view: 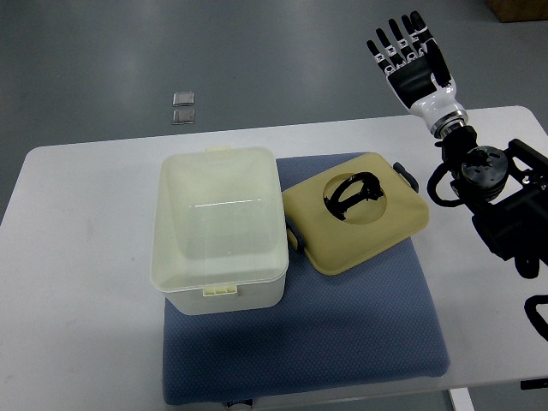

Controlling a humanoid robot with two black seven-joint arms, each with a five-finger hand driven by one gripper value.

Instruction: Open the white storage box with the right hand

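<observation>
Blue padding, the mat [342,342], lies closest to the camera and carries both parts of the job, probably so they do not slide on the smooth tabletop. On the mat's left half stands the white storage box [220,227], uncovered, its inside bare as far as can be seen. Just beside the box, to its right, the tan lid [355,221] rests flat on the mat, turned at an angle, its black handle [351,193] facing up and dark clips at its edges. With the lid off and laid aside, the opening looks finished to me. Beyond the box and well to its right, the right hand [411,56] hangs past the table's far edge, fingers straight and fanned out, gripping nothing; that pose suits a hand clear of the work. No left arm shows. Under the mat sits a white table [77,282] with rounded corners, over a grey floor [103,60], where two small clear squares [183,108] lie behind the box.
</observation>
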